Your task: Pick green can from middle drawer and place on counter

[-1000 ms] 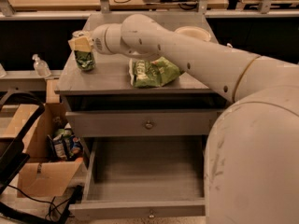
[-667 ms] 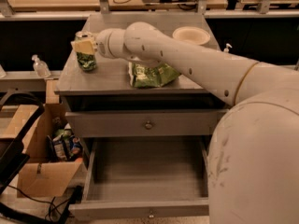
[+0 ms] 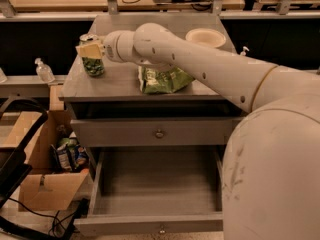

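Observation:
The green can (image 3: 93, 65) stands upright at the left edge of the grey counter (image 3: 120, 84); I cannot tell whether it rests on the surface or hangs just above it. My gripper (image 3: 90, 49) reaches in from the right, and its pale fingers (image 3: 86, 50) are around the can's upper part. The middle drawer (image 3: 157, 186) is pulled out below, its grey floor bare, with a small knob (image 3: 161, 230) on its front.
A flat green snack bag (image 3: 162, 79) lies mid-counter, partly under my arm. A white bowl (image 3: 205, 36) sits at the back right. A closed drawer front (image 3: 159, 133) is above the open one. A cardboard box (image 3: 47, 169) and a clear bottle (image 3: 44, 70) are at the left.
My wrist has barely moved, and the can is still at the counter's left edge. The drawer and the bag have not moved.

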Robot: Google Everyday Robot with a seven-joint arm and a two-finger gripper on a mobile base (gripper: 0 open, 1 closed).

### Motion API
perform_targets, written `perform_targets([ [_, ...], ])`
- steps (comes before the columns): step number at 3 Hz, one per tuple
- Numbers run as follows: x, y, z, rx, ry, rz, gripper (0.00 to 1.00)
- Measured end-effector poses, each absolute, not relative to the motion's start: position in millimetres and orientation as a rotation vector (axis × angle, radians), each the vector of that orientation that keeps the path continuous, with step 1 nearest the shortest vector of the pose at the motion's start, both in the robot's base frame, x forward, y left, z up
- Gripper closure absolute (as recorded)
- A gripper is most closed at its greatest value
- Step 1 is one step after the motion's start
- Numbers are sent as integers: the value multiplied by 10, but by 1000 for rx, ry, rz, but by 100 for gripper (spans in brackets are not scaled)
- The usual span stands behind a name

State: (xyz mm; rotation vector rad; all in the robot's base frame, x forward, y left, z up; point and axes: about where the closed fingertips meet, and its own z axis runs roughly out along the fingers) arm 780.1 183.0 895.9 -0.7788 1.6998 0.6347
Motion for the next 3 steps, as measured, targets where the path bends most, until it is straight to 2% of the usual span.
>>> perform_targets([
  [2,7801,1831,8959,-779,1700,635,13],
  [3,7797,1847,8954,-781,1700,637,0],
])
